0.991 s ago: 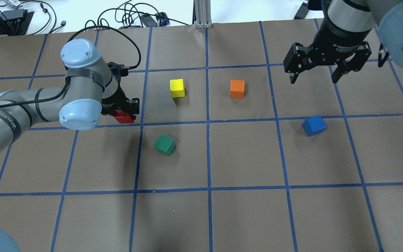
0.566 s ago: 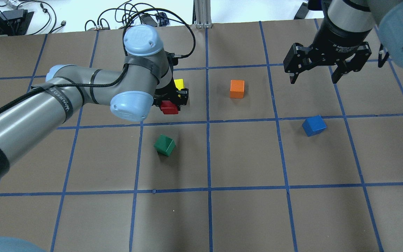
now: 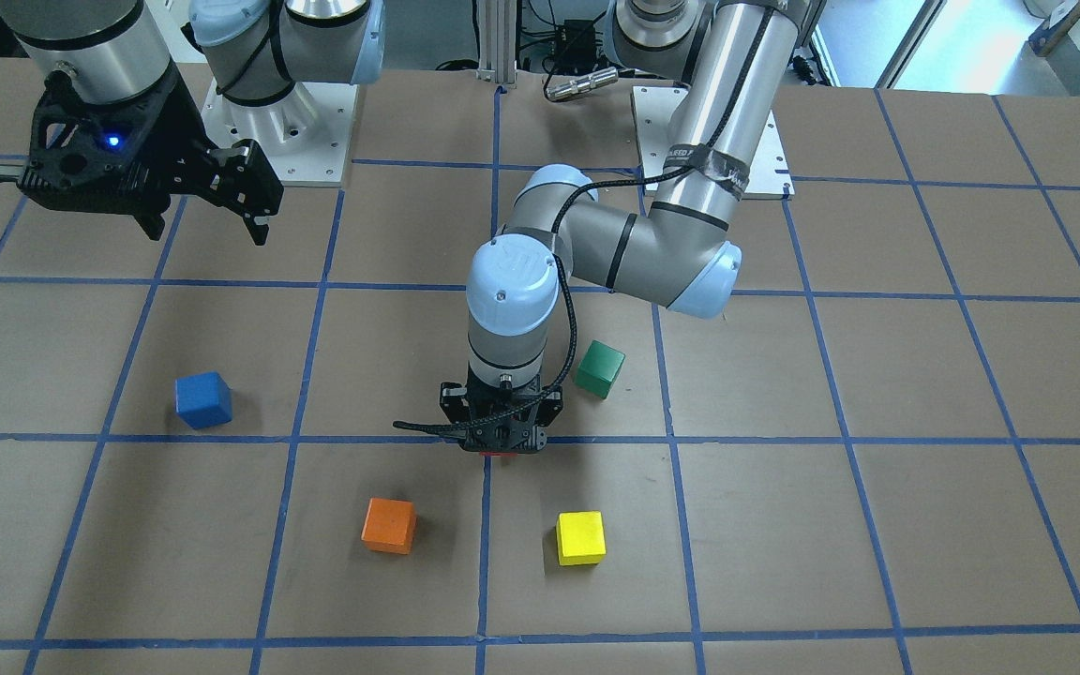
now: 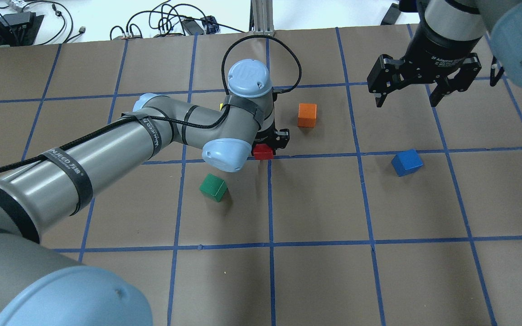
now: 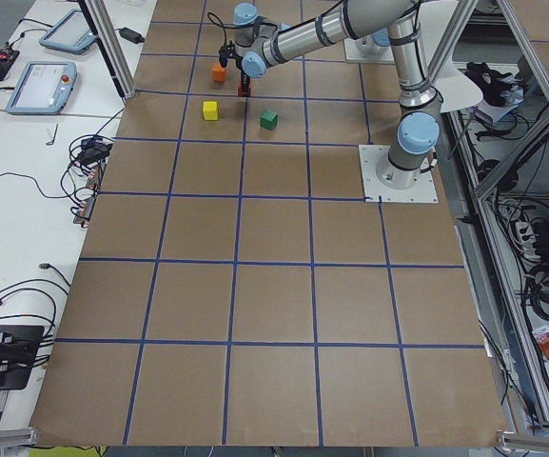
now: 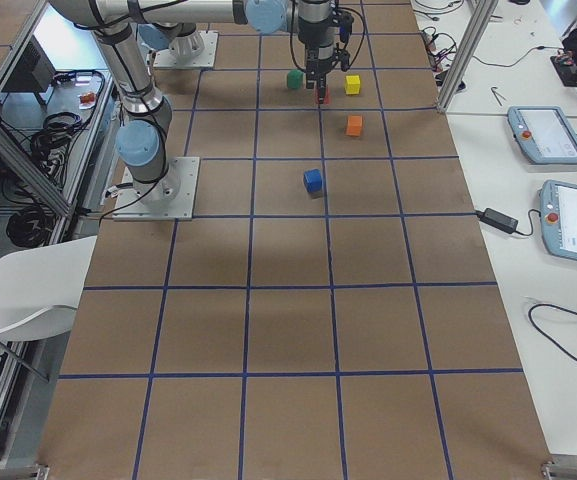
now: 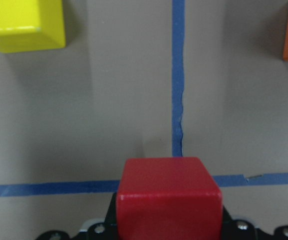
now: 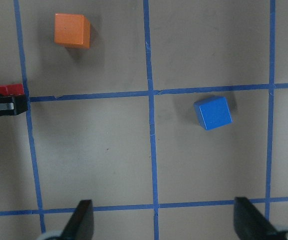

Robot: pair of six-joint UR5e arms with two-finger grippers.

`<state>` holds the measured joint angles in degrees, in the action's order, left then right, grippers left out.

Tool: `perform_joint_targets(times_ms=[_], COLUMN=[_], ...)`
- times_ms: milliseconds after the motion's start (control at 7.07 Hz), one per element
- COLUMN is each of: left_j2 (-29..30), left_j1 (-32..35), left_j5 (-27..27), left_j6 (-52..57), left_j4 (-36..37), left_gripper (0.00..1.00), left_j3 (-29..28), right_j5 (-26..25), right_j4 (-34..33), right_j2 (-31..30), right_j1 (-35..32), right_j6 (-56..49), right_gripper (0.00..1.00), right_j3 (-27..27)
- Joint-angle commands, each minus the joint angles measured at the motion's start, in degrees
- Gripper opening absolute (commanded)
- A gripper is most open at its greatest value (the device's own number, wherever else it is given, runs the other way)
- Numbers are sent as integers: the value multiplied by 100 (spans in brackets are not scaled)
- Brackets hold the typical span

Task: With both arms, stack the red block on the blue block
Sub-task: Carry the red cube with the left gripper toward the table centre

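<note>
Jaws of the left gripper (image 4: 273, 141) are closed on the red block (image 4: 263, 152), pinching it on two opposite sides; only its top and one side face show under the black fingers. In the left wrist view the block's faces run square with the blue tape lines (image 7: 177, 75), and it sits over a crossing of them; whether it touches the table (image 4: 324, 203) cannot be told. As a cube it has no longer side. The right gripper (image 4: 406, 105) hangs spread wide with nothing between its fingers (image 8: 81, 220), well apart from the left one. The blue block (image 4: 406, 162) lies on the table farther from the robot than that gripper and far to the red block's right, turned askew to the grid, inside one cell. An orange block (image 4: 307, 115) stands near the left gripper, a green block (image 4: 213, 188) on its other side, a yellow block (image 3: 580, 538) beyond.
</note>
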<state>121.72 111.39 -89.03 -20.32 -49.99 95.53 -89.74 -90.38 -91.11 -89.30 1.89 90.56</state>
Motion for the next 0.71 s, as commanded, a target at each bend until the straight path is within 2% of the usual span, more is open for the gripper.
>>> perform_joint_targets(times_ms=[0,283,425,566], left_j2=[203,-120,-522,-1022], left_j1=[84,24,-317,-894], left_j5=[52,123,114,114], left_j6=[37,264,396,1197], left_j4=[95,8,-463,-981], left_gripper=[99,100,100,100], left_j3=[35,-8,44,18], right_j5=[0,0,0,0], right_j4=[37,55,64,47], right_j2=[-3,-30,-30,-21], right_j1=[0,0,0,0], right_j6=[14,14,14,-47], right_gripper=[100,100,100,100], right_j3=[-3,5,5,5])
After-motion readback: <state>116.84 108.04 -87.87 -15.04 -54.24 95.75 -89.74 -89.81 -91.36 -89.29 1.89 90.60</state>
